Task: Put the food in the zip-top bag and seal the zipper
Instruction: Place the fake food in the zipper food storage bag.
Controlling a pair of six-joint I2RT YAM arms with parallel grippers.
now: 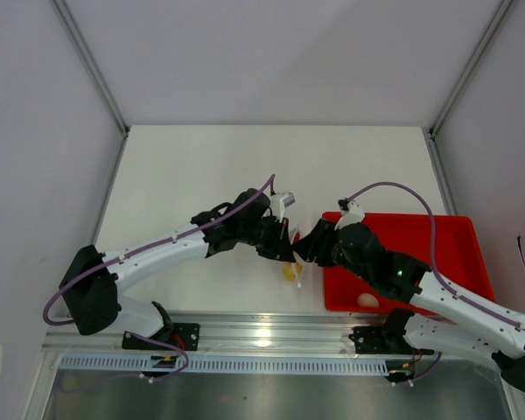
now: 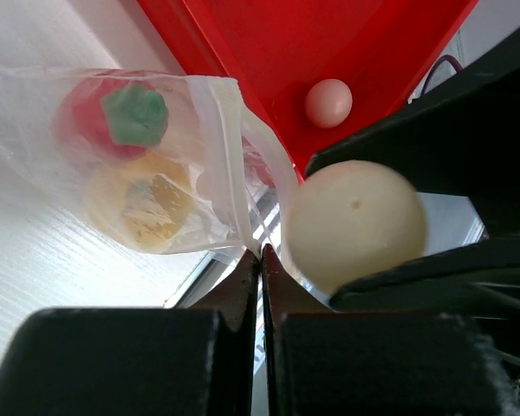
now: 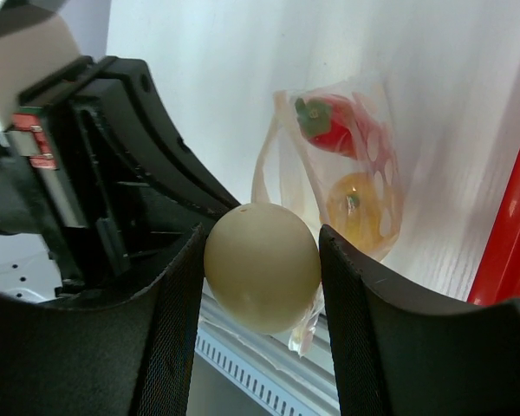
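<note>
The clear zip-top bag (image 2: 147, 165) hangs with its mouth edge pinched in my left gripper (image 2: 262, 256), which is shut on it. Inside the bag lie a red piece with a green top (image 2: 113, 117) and a yellow-orange ball (image 2: 143, 204). My right gripper (image 3: 260, 238) is shut on a cream egg (image 3: 262, 267) and holds it right beside the bag's (image 3: 351, 173) mouth. From above, both grippers (image 1: 289, 236) (image 1: 304, 245) meet over the bag (image 1: 290, 271). I cannot make out the zipper.
A red tray (image 1: 420, 236) lies on the right of the table with another pale egg (image 1: 367, 300) (image 2: 328, 102) near its front edge. The table's metal front rail (image 1: 262, 337) runs just below the bag.
</note>
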